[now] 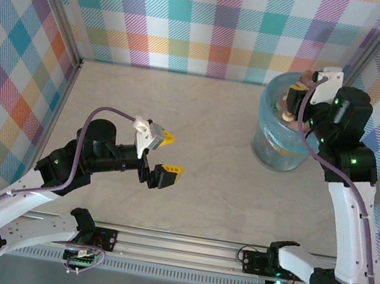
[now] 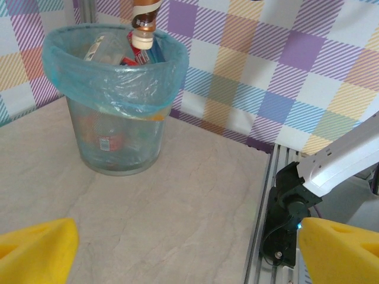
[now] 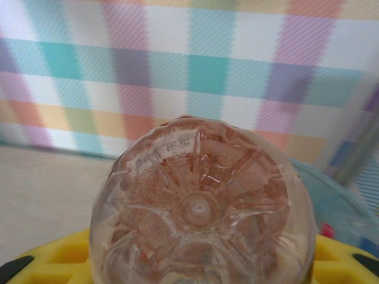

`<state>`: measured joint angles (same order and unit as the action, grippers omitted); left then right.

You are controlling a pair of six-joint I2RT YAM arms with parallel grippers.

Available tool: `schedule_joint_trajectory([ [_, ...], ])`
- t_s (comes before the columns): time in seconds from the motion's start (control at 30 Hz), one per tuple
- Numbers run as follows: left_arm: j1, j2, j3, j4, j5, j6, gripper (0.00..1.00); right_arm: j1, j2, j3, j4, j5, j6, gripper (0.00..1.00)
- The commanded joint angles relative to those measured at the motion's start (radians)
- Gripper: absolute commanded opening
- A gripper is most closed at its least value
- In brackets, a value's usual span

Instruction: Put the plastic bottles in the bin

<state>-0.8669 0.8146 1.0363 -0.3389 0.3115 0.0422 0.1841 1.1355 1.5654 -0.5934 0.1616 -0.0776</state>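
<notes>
The counter (image 1: 199,129) carries the bin (image 1: 276,148), with other bottles (image 2: 106,47) lying inside its blue liner. The right hand (image 1: 300,96) hangs directly above the bin's mouth, clamped on a copper-tinted plastic bottle (image 2: 144,21) held cap-down, probably so that it drops straight in on release. Well left of the bin, the left hand (image 1: 173,155) is spread wide and empty, out of the way

Open table (image 1: 202,115) from left edge through the middle; bin (image 1: 276,148) fills far right corner, bottle (image 2: 143,26) hanging cap-down over its mouth.
</notes>
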Motion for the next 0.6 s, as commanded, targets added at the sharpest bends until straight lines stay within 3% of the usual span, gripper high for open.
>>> schedule_joint_trajectory([
  [0.0, -0.013, 0.001, -0.004, 0.023, -0.009, 0.002, 0.95, -0.048, 0.026, -0.019, -0.023, 0.104, 0.043, 0.46],
  [0.2, -0.013, 0.024, 0.003, 0.022, -0.006, 0.001, 0.95, -0.138, 0.067, -0.077, -0.021, 0.040, 0.084, 0.50],
  [0.4, -0.012, 0.027, -0.001, 0.022, -0.016, -0.005, 0.95, -0.184, 0.101, -0.074, -0.036, 0.014, 0.129, 0.77],
  [0.57, -0.012, 0.039, -0.008, 0.035, -0.017, -0.012, 0.95, -0.211, 0.115, -0.062, -0.053, 0.059, 0.137, 0.82],
])
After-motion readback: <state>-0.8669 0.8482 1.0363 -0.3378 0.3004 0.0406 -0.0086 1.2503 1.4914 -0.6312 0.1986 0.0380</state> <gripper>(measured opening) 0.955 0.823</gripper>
